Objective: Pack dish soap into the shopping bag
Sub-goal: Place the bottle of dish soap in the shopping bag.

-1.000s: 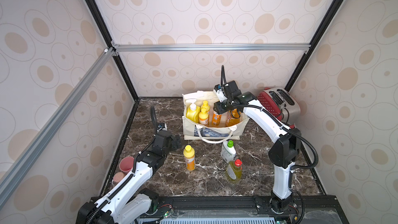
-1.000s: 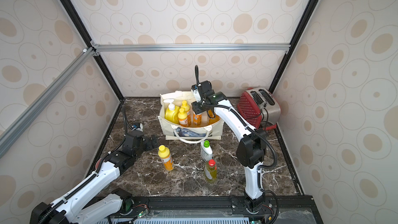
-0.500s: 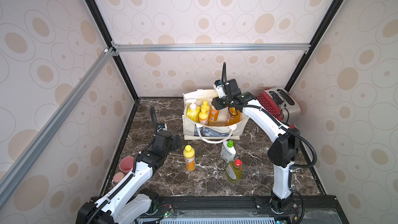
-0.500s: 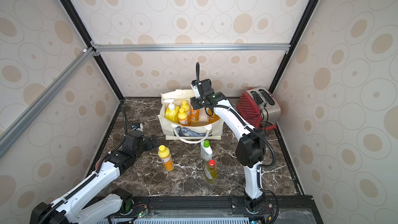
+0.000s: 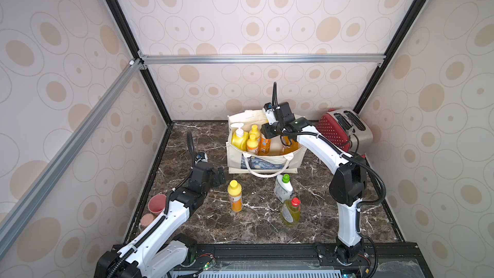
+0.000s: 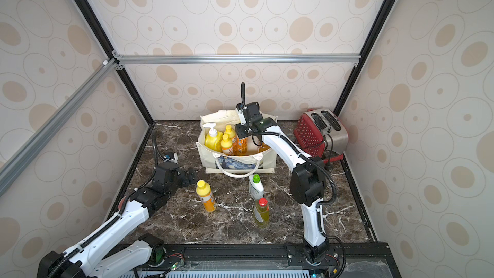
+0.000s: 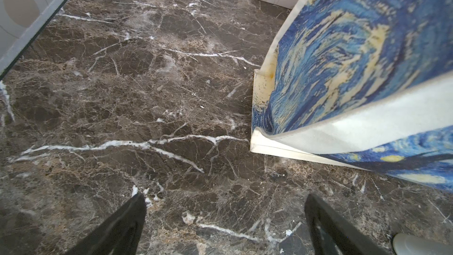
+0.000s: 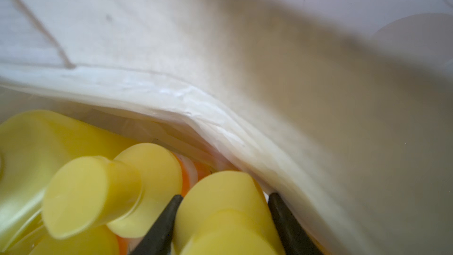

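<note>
left arm low, left gripper (image 7: 224, 197) spread wide, empty; right arm reaching forward, right gripper (image 8: 224, 196) pinching the cap of a small orange bottle (image 8: 218, 217).

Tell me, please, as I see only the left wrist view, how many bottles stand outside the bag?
Observer: Three: an orange yellow-capped bottle, a white green-capped bottle and a yellow-green red-capped bottle, all standing on the near side of the shopping bag.
Operator: Thank you; where is the right tool?
Observer: The right tool is down inside the bag, closed on a small orange bottle at its yellow cap.
Operator: Is the big pump bottle packed?
Observer: Yes, the yellow white-pump bottle stands in the bag.
</note>
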`<act>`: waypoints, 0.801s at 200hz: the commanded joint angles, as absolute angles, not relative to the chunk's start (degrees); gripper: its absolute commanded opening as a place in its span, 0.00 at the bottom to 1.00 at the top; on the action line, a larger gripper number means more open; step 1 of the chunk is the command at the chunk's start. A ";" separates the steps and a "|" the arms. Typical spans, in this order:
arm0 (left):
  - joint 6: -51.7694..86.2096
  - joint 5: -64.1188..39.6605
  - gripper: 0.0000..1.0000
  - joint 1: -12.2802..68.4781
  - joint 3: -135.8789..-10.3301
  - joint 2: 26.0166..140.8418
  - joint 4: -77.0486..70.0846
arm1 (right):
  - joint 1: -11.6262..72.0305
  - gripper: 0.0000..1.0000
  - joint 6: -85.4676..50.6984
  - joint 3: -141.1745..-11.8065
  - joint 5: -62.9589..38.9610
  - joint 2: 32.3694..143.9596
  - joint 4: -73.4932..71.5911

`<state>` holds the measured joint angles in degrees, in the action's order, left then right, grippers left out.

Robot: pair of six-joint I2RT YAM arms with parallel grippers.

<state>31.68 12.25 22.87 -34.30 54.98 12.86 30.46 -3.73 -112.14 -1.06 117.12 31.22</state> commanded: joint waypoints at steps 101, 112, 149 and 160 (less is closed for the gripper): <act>31.11 12.66 0.99 22.81 -36.14 54.58 12.36 | 31.88 0.81 -7.64 -113.07 -7.31 111.34 29.04; 31.11 12.72 0.99 22.84 -36.14 54.48 12.31 | 31.83 0.81 -7.68 -113.58 -7.56 110.13 29.86; 31.11 12.66 0.99 22.80 -36.12 54.46 12.24 | 31.69 0.80 -7.65 -113.80 -7.34 105.78 32.39; 31.11 12.66 0.99 22.80 -36.01 54.34 12.27 | 31.35 0.79 -7.68 -113.55 -7.29 104.76 33.39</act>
